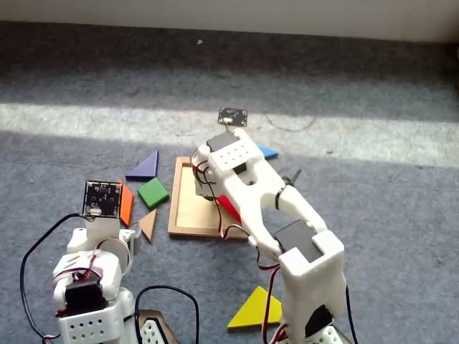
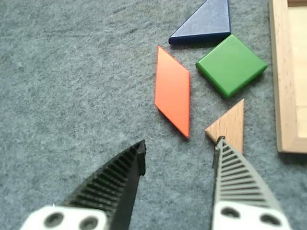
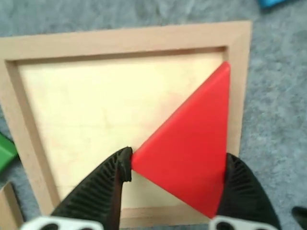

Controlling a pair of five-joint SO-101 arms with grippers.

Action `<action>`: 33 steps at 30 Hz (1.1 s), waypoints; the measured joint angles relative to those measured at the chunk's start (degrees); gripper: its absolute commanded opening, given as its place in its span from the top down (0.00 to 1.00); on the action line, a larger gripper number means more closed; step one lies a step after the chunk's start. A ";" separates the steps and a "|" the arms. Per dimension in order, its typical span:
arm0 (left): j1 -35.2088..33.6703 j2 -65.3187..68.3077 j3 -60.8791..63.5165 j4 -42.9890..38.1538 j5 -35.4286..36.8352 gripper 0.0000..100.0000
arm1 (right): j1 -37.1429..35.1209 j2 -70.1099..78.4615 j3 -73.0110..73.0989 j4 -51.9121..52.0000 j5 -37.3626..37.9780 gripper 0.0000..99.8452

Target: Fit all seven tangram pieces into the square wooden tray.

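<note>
Red triangle [image 3: 192, 143] is in the wooden tray [image 3: 120, 37], long edge along one wall, one tip seemingly riding the rim, pinched by right gripper [image 3: 176, 160]; slide it flush and flat before release.

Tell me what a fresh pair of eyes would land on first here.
The red triangle stands out, held between the fingers of the right gripper over the wooden tray. Beside the tray lies a bright cluster: orange parallelogram, green square, dark blue triangle, with the left gripper open just short of them. A yellow triangle lies alone near the base of the right arm.
</note>
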 measured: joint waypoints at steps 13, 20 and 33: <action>0.00 0.00 0.00 0.00 0.00 0.76 | -0.09 0.00 -0.35 2.29 1.23 0.68; 0.00 0.00 0.00 0.00 0.00 0.76 | -4.22 0.00 -0.97 2.55 4.40 0.68; 0.00 0.00 0.00 0.00 0.00 0.76 | -4.57 0.00 -1.23 2.55 4.84 0.68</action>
